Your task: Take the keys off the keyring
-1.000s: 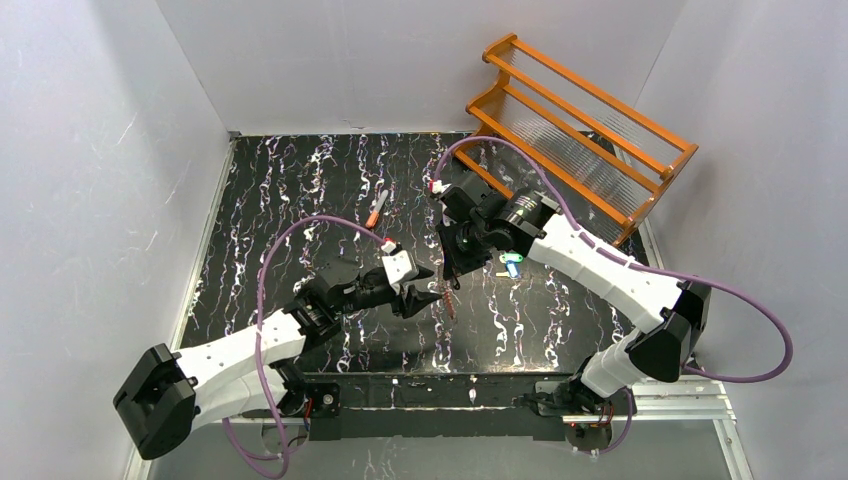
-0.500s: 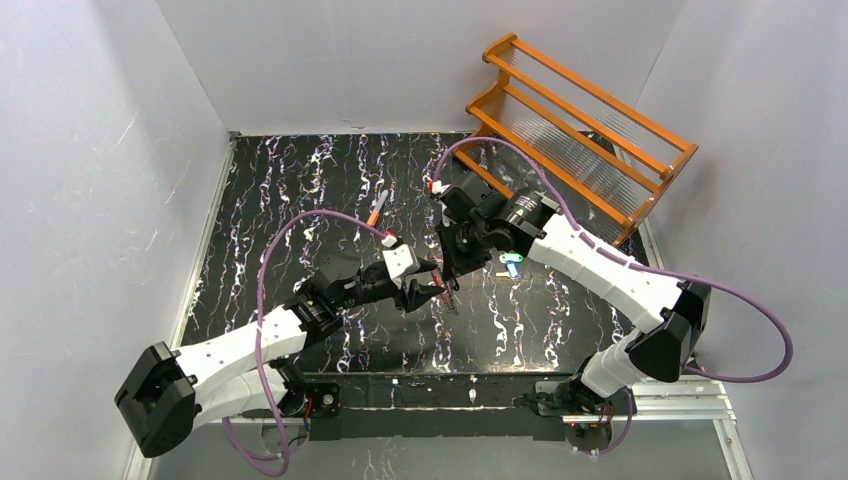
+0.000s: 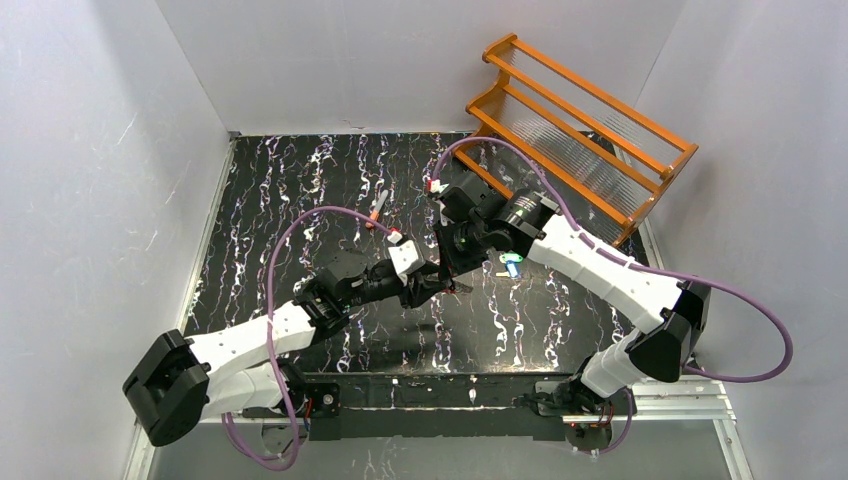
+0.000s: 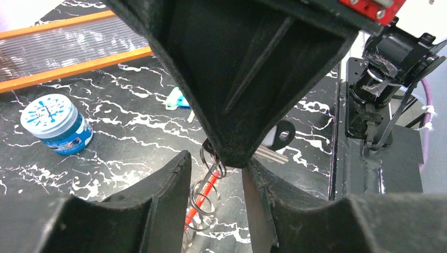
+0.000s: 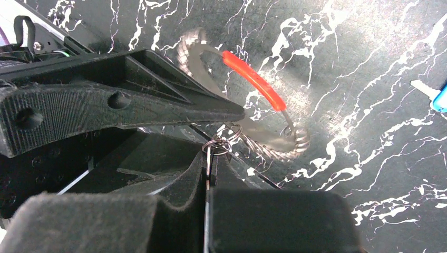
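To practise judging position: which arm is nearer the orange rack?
Right. The right arm lies just in front of the rack, with its wrist by the rack's left end. The left arm reaches in from the far left and ends farther off.

Left gripper [image 3: 432,285] and right gripper [image 3: 452,271] tip to tip at centre, green and blue keys [image 4: 55,124] close at 3 o'clock, rack [image 3: 580,130] at 1, open tabletop [image 3: 250,250] at 6 and 9.

My two white-and-black arms reach inward and meet mid-scene. My left gripper [image 3: 437,284] points right, its dark fingers [image 4: 158,205] spread apart on either side of my right gripper [image 3: 452,270]. That one points down and toward the near side, fingers pressed together on a thin silvery metal key [image 5: 208,161].
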Robot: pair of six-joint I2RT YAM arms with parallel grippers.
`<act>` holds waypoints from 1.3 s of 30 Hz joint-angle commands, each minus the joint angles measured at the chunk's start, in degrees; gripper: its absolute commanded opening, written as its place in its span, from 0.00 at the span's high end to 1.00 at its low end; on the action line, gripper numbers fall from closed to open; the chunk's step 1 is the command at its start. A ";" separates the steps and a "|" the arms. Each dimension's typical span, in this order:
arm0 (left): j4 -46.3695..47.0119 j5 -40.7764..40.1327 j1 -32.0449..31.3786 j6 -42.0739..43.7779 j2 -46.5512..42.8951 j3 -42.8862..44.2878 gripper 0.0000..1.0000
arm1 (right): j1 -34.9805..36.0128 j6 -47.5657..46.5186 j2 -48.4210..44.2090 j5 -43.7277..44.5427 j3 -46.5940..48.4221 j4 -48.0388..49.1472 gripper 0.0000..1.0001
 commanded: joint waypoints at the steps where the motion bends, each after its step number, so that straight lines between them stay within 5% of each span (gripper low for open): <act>1: 3.95 -0.85 -0.43 -1.58 0.24 1.85 0.63 | 0.43 1.06 -2.01 -1.49 0.31 2.19 0.99; 14: 3.31 0.24 -0.50 1.35 -2.54 -0.93 1.00 | -0.13 -0.49 -3.54 1.51 -0.23 -0.21 0.99; 39: 2.80 4.35 -0.82 6.63 -7.33 -2.62 1.00 | -5.96 -2.73 -0.34 -0.68 -0.64 -7.10 0.99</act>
